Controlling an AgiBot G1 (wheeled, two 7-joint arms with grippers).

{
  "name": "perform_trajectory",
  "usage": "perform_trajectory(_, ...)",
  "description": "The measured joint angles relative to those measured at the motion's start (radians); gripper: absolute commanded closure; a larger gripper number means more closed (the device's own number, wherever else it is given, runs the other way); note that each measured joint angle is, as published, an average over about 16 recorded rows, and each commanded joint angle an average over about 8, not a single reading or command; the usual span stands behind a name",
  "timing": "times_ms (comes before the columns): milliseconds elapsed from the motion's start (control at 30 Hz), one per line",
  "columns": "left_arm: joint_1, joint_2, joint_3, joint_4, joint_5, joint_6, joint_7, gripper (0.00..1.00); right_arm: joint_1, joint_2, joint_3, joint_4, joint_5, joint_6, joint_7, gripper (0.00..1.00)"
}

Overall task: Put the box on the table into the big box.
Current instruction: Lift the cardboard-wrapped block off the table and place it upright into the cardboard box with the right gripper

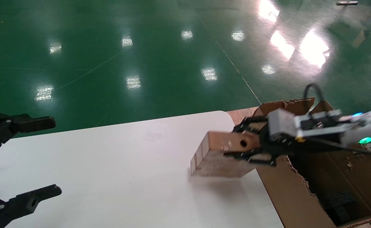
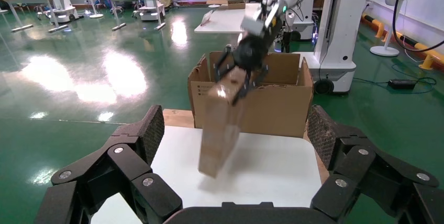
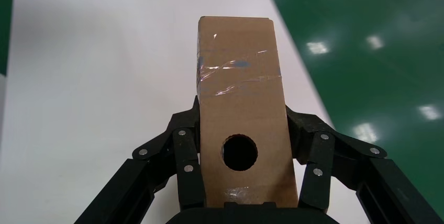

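From the head view, the right tool point(image 1: 247, 148) is clamped on the box point(image 1: 223, 155), whose long axis runs straight out from its fingers over the desk point(image 1: 109, 177); the big box point(image 1: 302, 196) lies behind the tool, back along the arm. The left wrist view shows the left tool point(image 2: 235, 171) spread apart and idle, well away from the lifted box point(image 2: 220, 124). In the right wrist view, fingers point(image 3: 186, 166) grip both long sides.
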Motion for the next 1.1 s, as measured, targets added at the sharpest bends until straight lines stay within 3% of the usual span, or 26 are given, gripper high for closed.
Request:
perform_trajectory(367, 0.000, 0.000, 0.000, 0.000, 0.000, 0.000, 0.000, 0.00, 0.224, 0.137, 0.039, -0.055, 0.030, 0.016, 0.197, 1.00)
perform_trajectory(633, 0.000, 0.000, 0.000, 0.000, 0.000, 0.000, 0.000, 0.00, 0.364, 0.201, 0.037, -0.167, -0.052, 0.046, 0.265, 1.00)
perform_trajectory(867, 0.000, 0.000, 0.000, 0.000, 0.000, 0.000, 0.000, 0.00, 0.404, 0.237, -0.001, -0.278, -0.165, 0.074, 0.287, 1.00)
perform_trajectory(1100, 0.000, 0.000, 0.000, 0.000, 0.000, 0.000, 0.000, 0.00, 0.367, 0.238, -0.036, -0.411, -0.226, 0.102, 0.312, 1.00)
